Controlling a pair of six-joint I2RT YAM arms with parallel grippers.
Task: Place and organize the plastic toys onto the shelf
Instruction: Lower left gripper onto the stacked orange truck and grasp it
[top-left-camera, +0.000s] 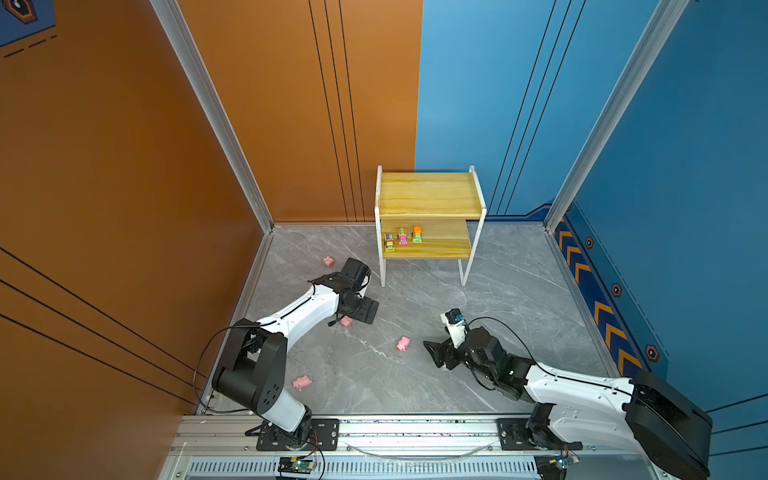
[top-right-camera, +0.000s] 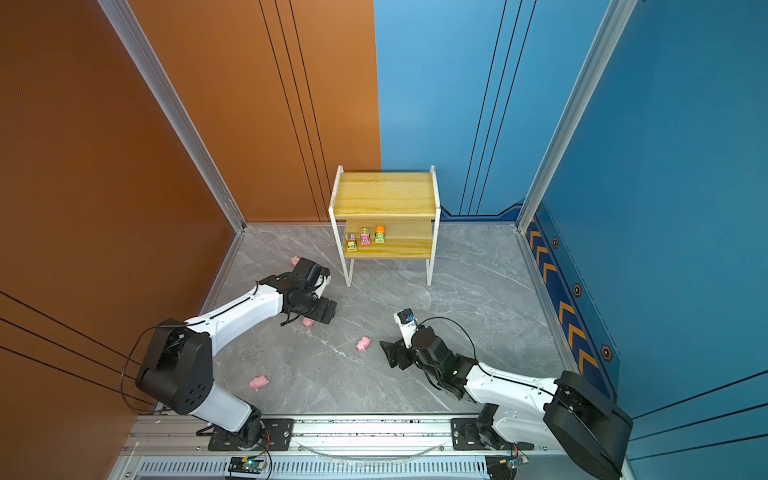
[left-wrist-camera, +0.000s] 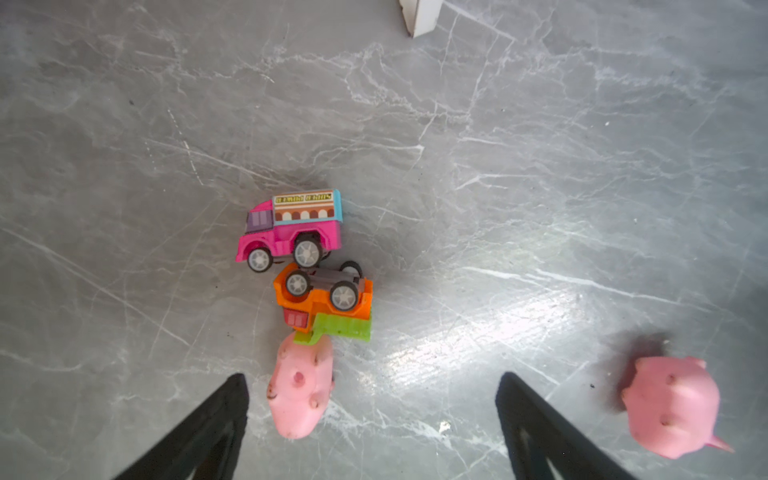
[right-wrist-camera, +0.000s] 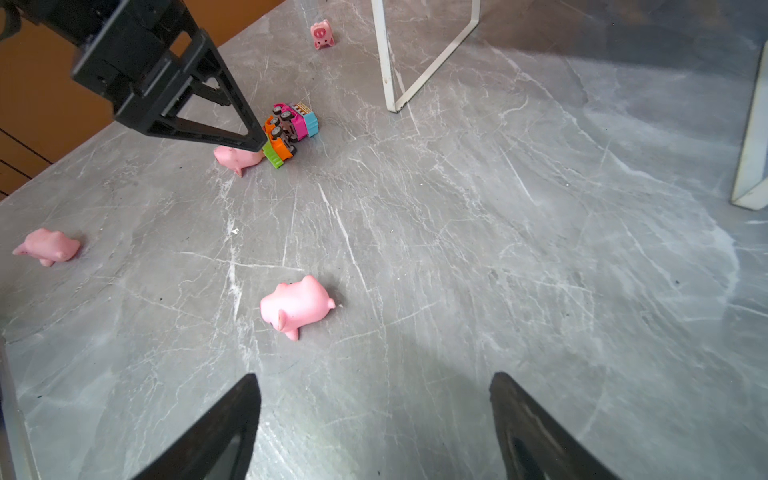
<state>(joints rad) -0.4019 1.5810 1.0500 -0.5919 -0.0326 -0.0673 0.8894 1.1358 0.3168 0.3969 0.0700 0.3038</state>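
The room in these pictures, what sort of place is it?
Probably a robot test cell, not a home: two arms bolted to an aluminium rail, orange and blue wall panels enclosing a grey marble-look floor, and a small shelf staged for practice.

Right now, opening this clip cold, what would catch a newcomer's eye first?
Probably the three toy trucks lined up on the lower board of the yellow shelf at the back, its top board bare. Next, the pink pigs scattered over the grey marble floor, one lying between the two arms. Under the open left pincer, a pink truck and an overturned orange truck lie jumbled against a tipped pig.
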